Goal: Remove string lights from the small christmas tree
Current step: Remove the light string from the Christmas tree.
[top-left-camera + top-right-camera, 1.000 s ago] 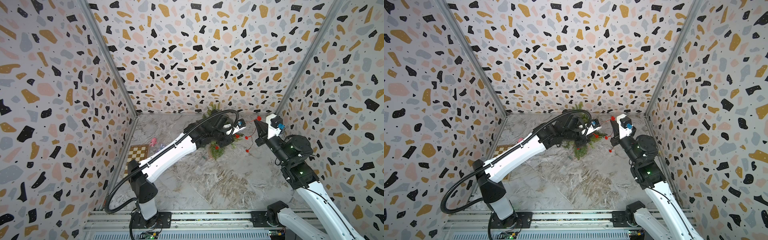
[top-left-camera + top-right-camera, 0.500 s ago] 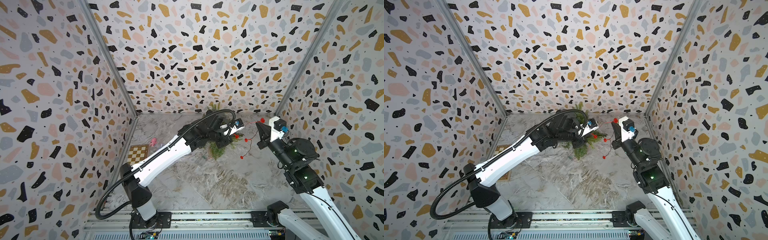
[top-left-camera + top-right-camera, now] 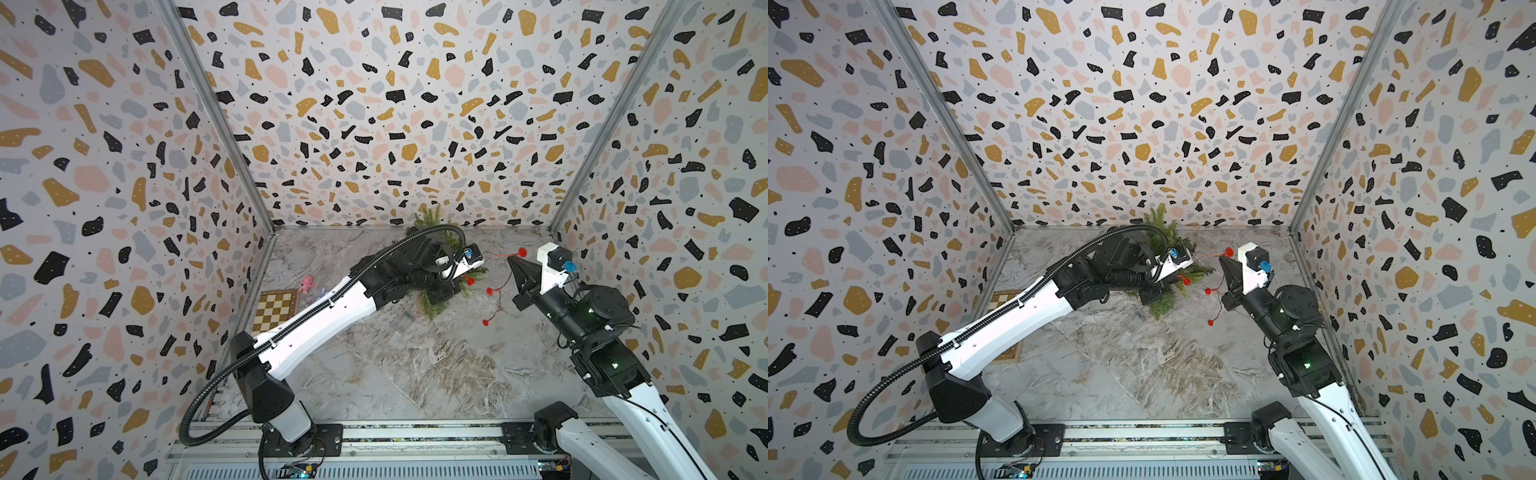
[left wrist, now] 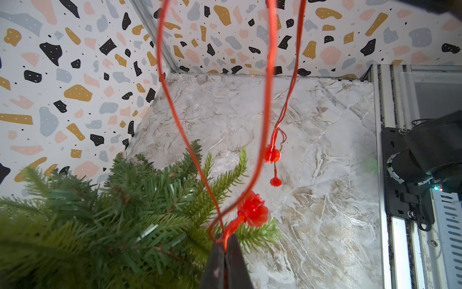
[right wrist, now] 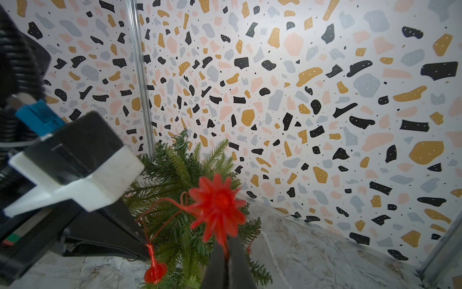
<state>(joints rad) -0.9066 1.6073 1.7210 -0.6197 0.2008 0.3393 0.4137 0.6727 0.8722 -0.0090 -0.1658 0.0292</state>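
No text, label, brand, number or sign can be read in any view.

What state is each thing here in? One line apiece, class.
left gripper: shut on the lights.
right gripper: shut on the lights, next to a bulb.
lights: held by both, loops hanging free beside the tree.
tree: upright, partly hidden by the left arm.
checkerboard: flat on the floor, partly hidden by that arm.
pink toy: lying on the floor, untouched.
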